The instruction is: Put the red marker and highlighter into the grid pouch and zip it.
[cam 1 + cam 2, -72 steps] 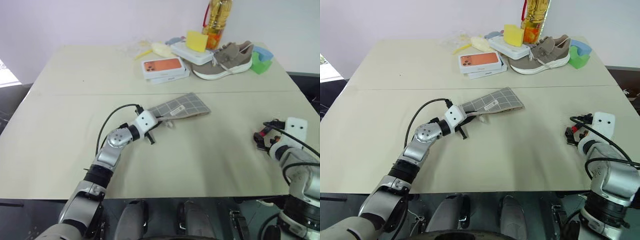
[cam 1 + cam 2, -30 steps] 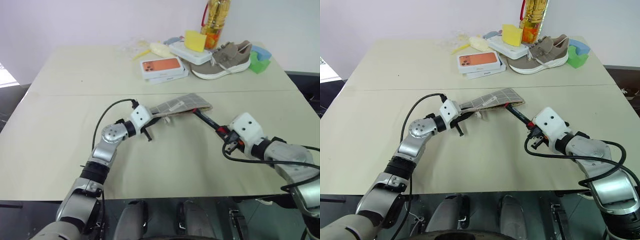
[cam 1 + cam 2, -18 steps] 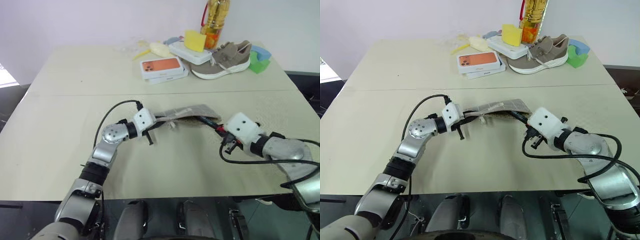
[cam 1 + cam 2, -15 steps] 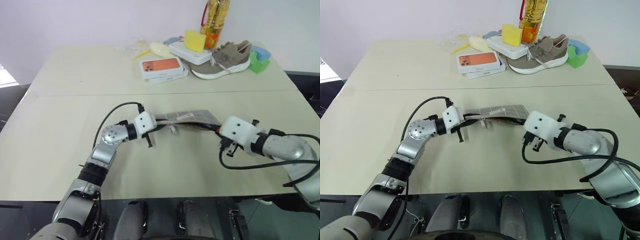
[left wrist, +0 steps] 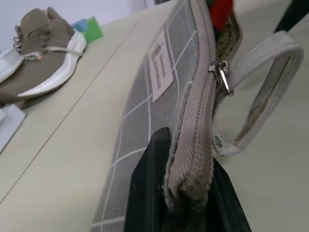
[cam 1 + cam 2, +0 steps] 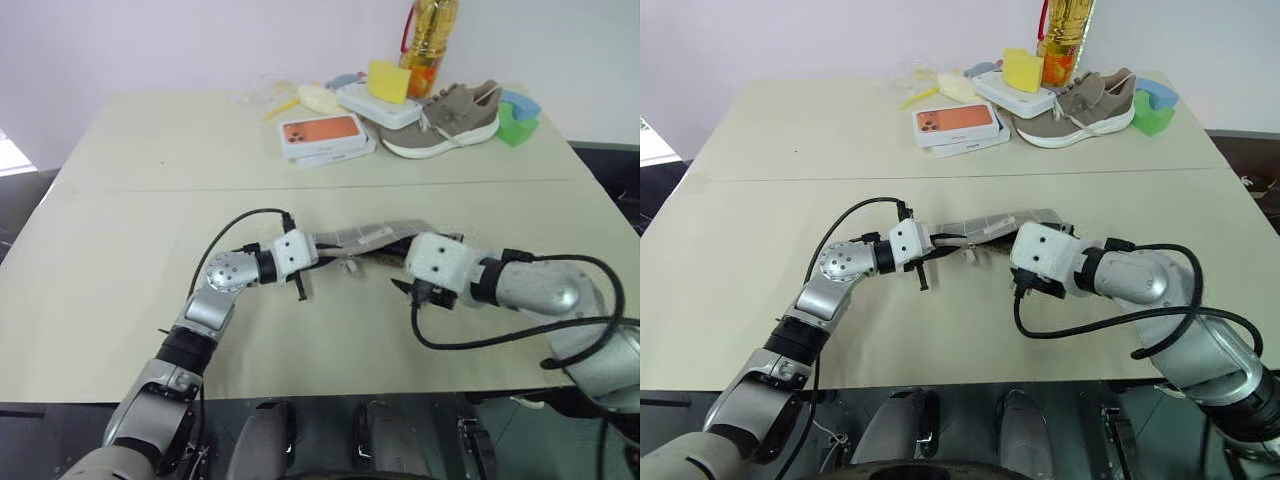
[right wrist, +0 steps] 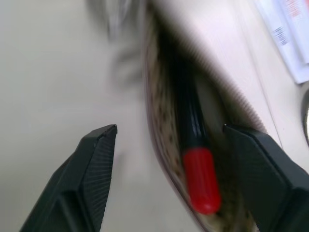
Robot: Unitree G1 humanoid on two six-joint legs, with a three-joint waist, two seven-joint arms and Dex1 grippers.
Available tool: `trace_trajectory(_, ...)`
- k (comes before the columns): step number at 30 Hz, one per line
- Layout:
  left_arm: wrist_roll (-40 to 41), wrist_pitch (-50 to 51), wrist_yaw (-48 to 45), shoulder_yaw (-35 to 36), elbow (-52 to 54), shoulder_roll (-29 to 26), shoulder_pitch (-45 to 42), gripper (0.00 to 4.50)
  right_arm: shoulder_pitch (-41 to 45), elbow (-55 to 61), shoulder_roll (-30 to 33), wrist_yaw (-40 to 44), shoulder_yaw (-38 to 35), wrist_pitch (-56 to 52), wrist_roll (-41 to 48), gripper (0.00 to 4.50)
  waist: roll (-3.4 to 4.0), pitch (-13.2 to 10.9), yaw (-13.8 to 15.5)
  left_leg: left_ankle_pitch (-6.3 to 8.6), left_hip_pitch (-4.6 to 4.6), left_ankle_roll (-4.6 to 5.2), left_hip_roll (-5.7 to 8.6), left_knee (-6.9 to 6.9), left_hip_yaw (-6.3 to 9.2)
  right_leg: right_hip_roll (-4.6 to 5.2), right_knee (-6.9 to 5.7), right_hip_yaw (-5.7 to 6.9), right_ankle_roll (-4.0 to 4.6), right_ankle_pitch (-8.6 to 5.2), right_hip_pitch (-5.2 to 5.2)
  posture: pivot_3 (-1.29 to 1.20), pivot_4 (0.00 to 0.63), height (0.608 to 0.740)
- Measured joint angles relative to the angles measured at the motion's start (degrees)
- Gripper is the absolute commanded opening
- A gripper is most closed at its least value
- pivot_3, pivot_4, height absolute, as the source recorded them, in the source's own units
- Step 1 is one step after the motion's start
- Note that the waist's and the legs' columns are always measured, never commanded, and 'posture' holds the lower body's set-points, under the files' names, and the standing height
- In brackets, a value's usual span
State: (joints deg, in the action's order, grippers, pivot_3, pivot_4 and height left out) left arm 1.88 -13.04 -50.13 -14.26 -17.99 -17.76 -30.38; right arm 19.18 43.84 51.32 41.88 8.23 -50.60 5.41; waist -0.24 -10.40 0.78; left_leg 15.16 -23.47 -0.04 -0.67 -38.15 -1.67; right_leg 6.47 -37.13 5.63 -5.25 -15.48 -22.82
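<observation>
The grid pouch (image 6: 365,236) hangs just above the table's middle, held edge-up. My left gripper (image 5: 186,193) is shut on its end, below the zipper pull (image 5: 222,75) and the wrist loop (image 5: 270,72). The red marker (image 7: 200,179) lies inside the pouch's open mouth, black barrel deep in, red cap outermost. My right gripper (image 7: 170,129) stands open at that mouth, its fingers (image 7: 94,169) on either side of the marker and clear of it. In the head views it sits at the pouch's right end (image 6: 408,268). The highlighter is hidden.
At the table's back stand stacked orange phone boxes (image 6: 325,135), a tan shoe (image 6: 445,120), an oil bottle (image 6: 432,35), a yellow sponge (image 6: 392,80) on a white box, and green and blue blocks (image 6: 518,125). Bare tabletop (image 6: 120,270) lies left of my arms.
My right gripper moved left to the pouch's mouth, slid the red marker in and opened, letting it go. My left gripper kept its hold on the pouch.
</observation>
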Motion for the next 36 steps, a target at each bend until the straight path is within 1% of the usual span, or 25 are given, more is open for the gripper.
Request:
trace_trajectory(2, 0.3, 3.3, 2.1, 1.2, -0.1, 1.7, -0.2, 0.0, 2.2, 1.4, -7.3, -0.5, -6.2, -4.0, 5.5, 3.35, -0.02, 0.0, -0.1, 0.0, 0.0, 0.0, -0.01, -0.03, 0.01, -0.02, -0.02, 0.02, 0.0, 0.01, 0.01, 0.0, 0.15, 0.74)
trace_trajectory(4, 1.4, 6.5, 4.1, 2.1, -0.2, 3.5, -0.9, 0.0, 3.7, 3.3, -12.4, -1.1, -10.4, -8.0, 10.7, 3.35, -0.05, 0.0, 0.1, 0.0, 0.0, 0.0, -0.01, -0.04, 0.07, -0.02, 0.0, 0.07, 0.0, 0.01, 0.06, 0.0, 0.15, 0.74)
trace_trajectory(6, 1.8, 7.8, 4.9, 2.4, -0.1, 3.7, -1.1, 0.0, 3.5, 4.2, -14.1, -1.4, -11.2, -10.0, 13.2, 3.35, -0.05, 0.0, 0.1, 0.0, 0.0, 0.0, 0.02, -0.03, 0.08, 0.01, 0.02, 0.07, 0.0, 0.01, 0.08, 0.0, 0.15, 0.74)
trace_trajectory(7, 2.2, 8.9, 5.7, 3.1, -0.1, 4.1, -1.2, 0.0, 2.6, 4.9, -17.4, -2.7, -11.7, -12.1, 15.3, 3.35, -0.08, 0.0, 0.0, 0.0, 0.0, 0.0, 0.02, -0.03, 0.07, 0.01, 0.03, 0.06, 0.0, 0.01, 0.08, 0.0, 0.15, 0.74)
trace_trajectory(10, 2.3, 10.3, 7.0, 3.8, -0.1, 4.8, -1.2, 0.0, 0.2, 4.7, -25.0, -8.2, -9.3, -15.5, 16.8, 3.35, -0.06, 0.0, -0.1, 0.0, 0.0, 0.0, 0.02, -0.01, 0.05, 0.0, -0.03, 0.05, 0.0, 0.01, 0.02, 0.0, 0.15, 0.74)
trace_trajectory(13, 2.3, 10.8, 7.7, 3.9, -0.1, 5.3, -1.3, 0.0, 0.3, 1.4, -28.6, -14.7, -7.1, -16.2, 14.9, 3.35, -0.06, 0.0, -0.1, -0.01, 0.01, -0.01, 0.02, -0.03, 0.05, 0.0, -0.05, 0.04, 0.0, 0.01, 0.04, 0.0, 0.15, 0.74)
trace_trajectory(16, 2.4, 11.4, 8.0, 3.9, 0.1, 5.7, -1.3, 0.0, 0.3, -3.6, -30.0, -18.7, -4.2, -14.5, 12.5, 3.35, -0.05, 0.0, -0.1, -0.01, 0.01, -0.01, 0.04, -0.02, 0.04, 0.0, -0.05, 0.04, 0.0, 0.01, 0.02, 0.0, 0.15, 0.74)
trace_trajectory(17, 2.4, 11.5, 8.1, 3.9, 0.1, 5.7, -1.3, 0.0, 0.3, -4.9, -30.3, -19.6, -3.7, -13.7, 12.0, 2.82, -0.05, 0.0, -0.1, 0.0, 0.0, -0.01, 0.05, -0.01, 0.03, 0.0, -0.04, 0.03, 0.0, 0.01, 0.01, 0.0, 0.15, 0.74)
trace_trajectory(18, 2.4, 11.5, 8.1, 3.9, 0.2, 5.6, -1.3, 0.0, 0.6, -6.4, -31.0, -20.5, -3.4, -12.6, 11.5, 2.47, -0.05, 0.0, -0.1, 0.0, 0.01, -0.01, 0.05, -0.01, 0.03, 0.0, -0.04, 0.03, 0.0, 0.01, 0.01, 0.0, 0.15, 0.74)
trace_trajectory(19, 2.3, 11.5, 8.2, 3.9, 0.2, 5.7, -1.3, 0.0, 0.9, -7.7, -31.7, -21.3, -2.9, -11.8, 10.9, 1.98, -0.05, 0.0, -0.1, -0.01, 0.0, -0.01, 0.05, -0.01, 0.03, 0.0, -0.04, 0.03, 0.0, 0.01, 0.0, 0.0, 0.15, 0.74)
trace_trajectory(22, 2.4, 11.5, 8.3, 3.9, 0.2, 5.7, -1.3, 0.0, 1.5, -10.2, -31.9, -22.9, -2.3, -10.0, 9.8, 0.37, -0.05, 0.0, -0.1, -0.01, 0.0, -0.01, 0.05, -0.01, 0.03, 0.0, -0.05, 0.03, 0.0, 0.01, 0.0, 0.0, 0.15, 0.74)
trace_trajectory(23, 2.4, 11.5, 8.4, 3.9, 0.2, 5.6, -1.3, 0.0, 1.5, -10.4, -32.2, -23.2, -2.4, -9.6, 9.7, 0.02, -0.05, 0.0, -0.1, -0.01, 0.0, -0.01, 0.05, -0.01, 0.03, 0.0, -0.04, 0.03, 0.0, 0.01, 0.0, 0.0, 0.15, 0.74)
trace_trajectory(28, 2.3, 11.5, 8.6, 3.9, 0.3, 5.6, -1.3, 0.0, 1.5, -10.3, -32.3, -23.6, -3.0, -8.8, 10.3, 0.02, -0.05, 0.0, -0.1, 0.0, 0.0, -0.01, 0.04, -0.01, 0.03, 0.0, -0.04, 0.03, 0.0, 0.01, 0.0, 0.0, 0.15, 0.74)
trace_trajectory(30, 2.3, 11.4, 8.7, 3.9, 0.3, 5.3, -1.3, 0.0, 1.6, -10.0, -32.0, -23.5, -4.8, -8.8, 10.9, 0.02, -0.05, 0.0, -0.1, 0.0, 0.0, -0.01, 0.04, -0.01, 0.03, 0.0, -0.04, 0.03, 0.0, 0.01, 0.0, 0.0, 0.15, 0.74)
trace_trajectory(33, 2.1, 10.7, 8.7, 3.9, 0.2, 4.3, -1.3, 0.0, 1.8, -9.4, -29.4, -23.4, -8.1, -9.3, 11.4, 0.02, -0.05, 0.0, -0.1, 0.0, 0.0, 0.0, 0.04, -0.01, 0.02, 0.0, -0.03, 0.03, 0.0, 0.01, 0.0, 0.0, 0.15, 0.74)
trace_trajectory(36, 1.1, 8.1, 8.6, 3.9, -0.2, 2.7, -1.3, 0.0, 2.4, -8.9, -25.1, -23.0, -12.9, -10.3, 11.8, 0.02, -0.05, 0.0, -0.1, 0.0, 0.0, 0.0, 0.04, 0.01, 0.02, 0.0, -0.02, 0.03, 0.0, 0.01, 0.0, 0.0, 0.15, 0.74)
